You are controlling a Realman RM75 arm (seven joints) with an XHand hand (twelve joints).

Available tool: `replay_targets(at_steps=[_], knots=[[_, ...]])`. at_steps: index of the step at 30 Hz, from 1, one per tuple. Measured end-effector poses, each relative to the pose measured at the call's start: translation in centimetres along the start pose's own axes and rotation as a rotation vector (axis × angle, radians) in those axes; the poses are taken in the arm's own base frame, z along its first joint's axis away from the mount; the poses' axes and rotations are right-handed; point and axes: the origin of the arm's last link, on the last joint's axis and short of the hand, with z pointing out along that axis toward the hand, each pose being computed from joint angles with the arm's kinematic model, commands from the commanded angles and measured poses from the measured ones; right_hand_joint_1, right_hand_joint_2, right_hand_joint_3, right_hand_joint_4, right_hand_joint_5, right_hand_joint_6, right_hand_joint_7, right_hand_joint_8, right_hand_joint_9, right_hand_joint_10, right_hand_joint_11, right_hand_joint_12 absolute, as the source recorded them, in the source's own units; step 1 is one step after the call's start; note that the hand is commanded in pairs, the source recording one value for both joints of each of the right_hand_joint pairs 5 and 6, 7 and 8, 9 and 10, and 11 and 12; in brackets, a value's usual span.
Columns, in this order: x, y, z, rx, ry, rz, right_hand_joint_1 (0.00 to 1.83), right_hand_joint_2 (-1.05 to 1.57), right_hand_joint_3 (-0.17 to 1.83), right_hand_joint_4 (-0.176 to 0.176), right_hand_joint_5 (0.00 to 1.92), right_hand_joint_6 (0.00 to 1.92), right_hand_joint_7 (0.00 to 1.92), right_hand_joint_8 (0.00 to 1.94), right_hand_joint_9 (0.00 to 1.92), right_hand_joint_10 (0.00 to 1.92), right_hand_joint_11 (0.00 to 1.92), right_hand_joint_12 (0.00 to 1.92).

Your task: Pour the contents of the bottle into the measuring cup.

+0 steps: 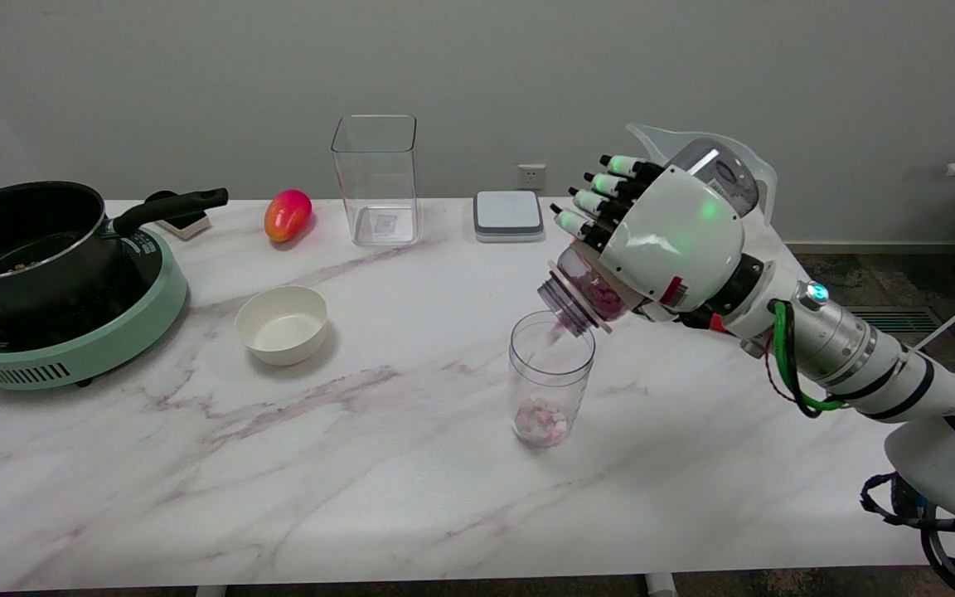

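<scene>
Far left we see a black pot (26, 240) with a long handle, sitting on a green induction cooker (71, 332) at the edge of the marble surface (361, 497). Next, near the back, a red-orange mango (287, 215). In front of it a white bowl (282, 324) stands apart on the surface. Behind, a tall clear square container (375, 178) stands upright near the wall, and right of it a flat grey-white scale (508, 215).

Centre-right we find the measuring cup (550, 377), clear, upright on the surface, with pink and white pieces lying in its bottom. Just above its rim is the bottle (581, 290), tilted mouth-down to the left, its threaded opening over the cup's right side, pink contents visible inside the neck. We cannot tell whether mouth and rim touch.

The right hand (664, 236) grips the bottle, fingers wrapped around its body, arm reaching in from lower right.
</scene>
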Motion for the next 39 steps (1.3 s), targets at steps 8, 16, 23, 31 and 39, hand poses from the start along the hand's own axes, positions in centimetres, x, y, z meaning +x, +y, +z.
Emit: replay_targets(at_steps=[8,16,23,31,39], knots=[[0.09,-0.38,-0.08,0.023,-0.004,-0.017,1.47,1.30,0.28,0.000,1.92,1.92,1.92,1.92,1.55,1.55,1.29,1.29],[0.03,-0.68,-0.15,0.047,-0.012,-0.036,1.48,1.29,0.28,0.000,1.92,1.92,1.92,1.92,1.55,1.55,1.29,1.29],[0.00,-0.73,-0.19,0.059,-0.016,-0.052,1.48,1.28,0.28,0.000,1.92,1.92,1.92,1.92,1.55,1.55,1.29,1.29],[0.04,-0.58,-0.27,0.067,-0.015,-0.073,1.48,1.28,0.28,0.000,1.92,1.92,1.92,1.92,1.55,1.55,1.29,1.29],[0.37,-0.47,-0.16,0.076,0.001,-0.089,1.48,1.28,0.29,0.000,1.92,1.92,1.92,1.92,1.55,1.55,1.29,1.29]])
